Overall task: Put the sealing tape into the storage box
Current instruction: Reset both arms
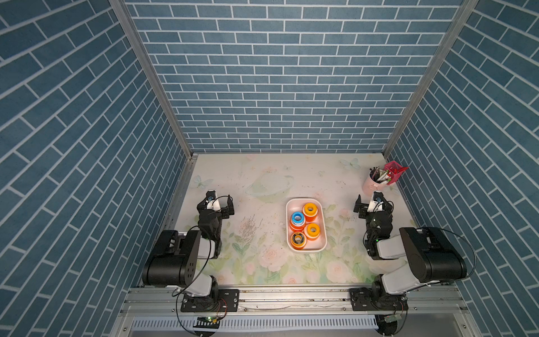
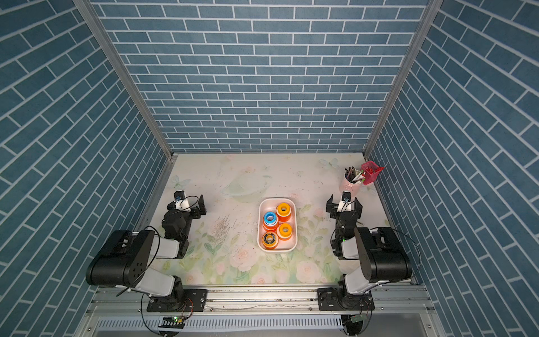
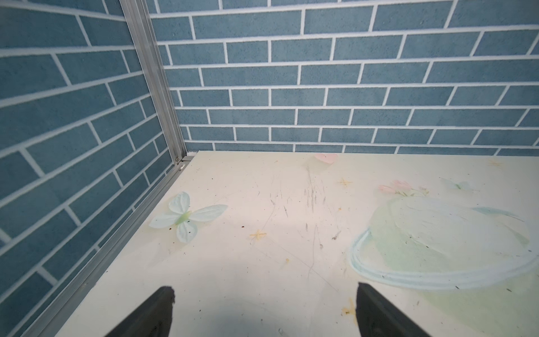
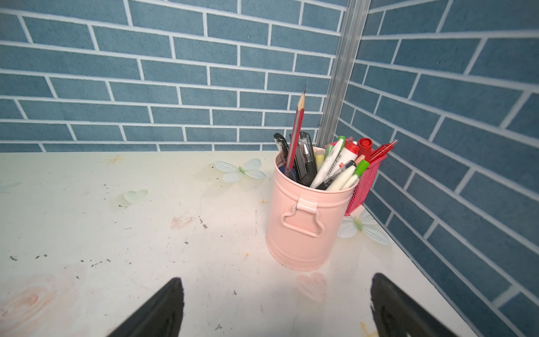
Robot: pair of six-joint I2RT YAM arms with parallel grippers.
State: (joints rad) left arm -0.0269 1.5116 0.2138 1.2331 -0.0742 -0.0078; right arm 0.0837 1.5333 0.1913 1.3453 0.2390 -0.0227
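Observation:
The storage box (image 1: 314,247) (image 2: 285,246), a shallow white tray, lies on the floral table near the centre in both top views. Several orange rolls of sealing tape (image 1: 309,210) (image 2: 283,212) stand inside it; one has a blue top (image 1: 297,218) and one a dark core (image 1: 297,239). My left gripper (image 1: 216,204) (image 2: 186,204) (image 3: 264,287) hovers open and empty over bare table, well left of the box. My right gripper (image 1: 374,204) (image 2: 344,204) (image 4: 277,278) is open and empty too, right of the box, facing the pink cup. Neither wrist view shows the box or tape.
A pink metal cup of pens (image 1: 374,185) (image 4: 303,227) stands at the back right corner, close in front of the right gripper. A red mesh holder (image 1: 395,172) (image 4: 364,189) leans behind it. Blue brick walls enclose the table on three sides.

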